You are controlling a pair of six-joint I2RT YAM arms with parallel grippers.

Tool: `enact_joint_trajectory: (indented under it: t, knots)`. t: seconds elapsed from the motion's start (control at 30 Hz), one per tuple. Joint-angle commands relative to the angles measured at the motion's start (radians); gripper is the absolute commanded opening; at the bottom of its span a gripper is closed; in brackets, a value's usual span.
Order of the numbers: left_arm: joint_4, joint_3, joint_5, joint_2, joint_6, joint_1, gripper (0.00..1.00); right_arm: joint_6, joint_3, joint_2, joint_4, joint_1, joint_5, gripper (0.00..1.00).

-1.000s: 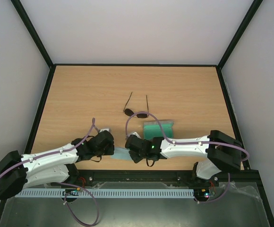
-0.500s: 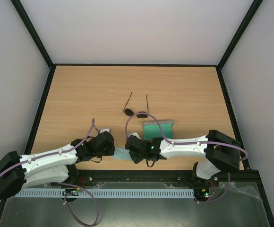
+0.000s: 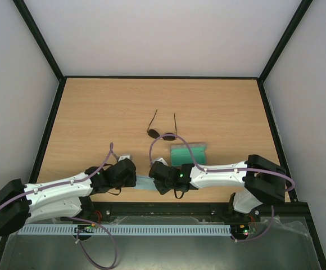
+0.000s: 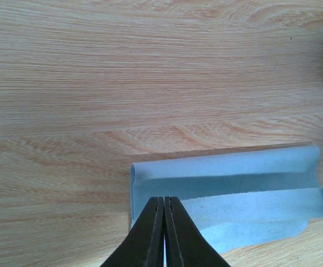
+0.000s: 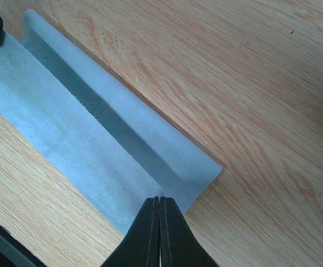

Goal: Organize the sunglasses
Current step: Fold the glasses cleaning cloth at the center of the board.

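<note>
Sunglasses (image 3: 162, 134) open (near case (image 3: 188, 153)), left gripper (image 4: 164, 201), right gripper (image 5: 160, 200) closed at cloth (image 4: 234, 177)

— Any writing you can make out from where you're standing? A label, a brand, a number?

— No, nothing I can read on anything in sight.
</note>
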Motion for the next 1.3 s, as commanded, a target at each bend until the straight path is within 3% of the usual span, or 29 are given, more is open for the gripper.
enact_joint_trajectory:
  t: [0.0,0.77,0.87,1.27]
  knots:
    - [-0.023,-0.018,-0.014,-0.009,-0.015,-0.007,0.02,0.011,-0.02,0.003,-0.019,0.01,0.0,0.01]
    - [-0.032,-0.023,-0.015,-0.009,-0.02,-0.007,0.02,0.018,-0.025,0.018,0.0,0.025,-0.029,0.02]
    - [-0.034,-0.023,-0.014,-0.009,-0.02,-0.008,0.05,0.018,-0.027,0.019,0.003,0.028,-0.034,0.07]
    - [-0.059,-0.027,-0.012,-0.034,-0.05,-0.028,0.18,0.025,-0.037,0.021,0.005,0.043,-0.041,0.08]
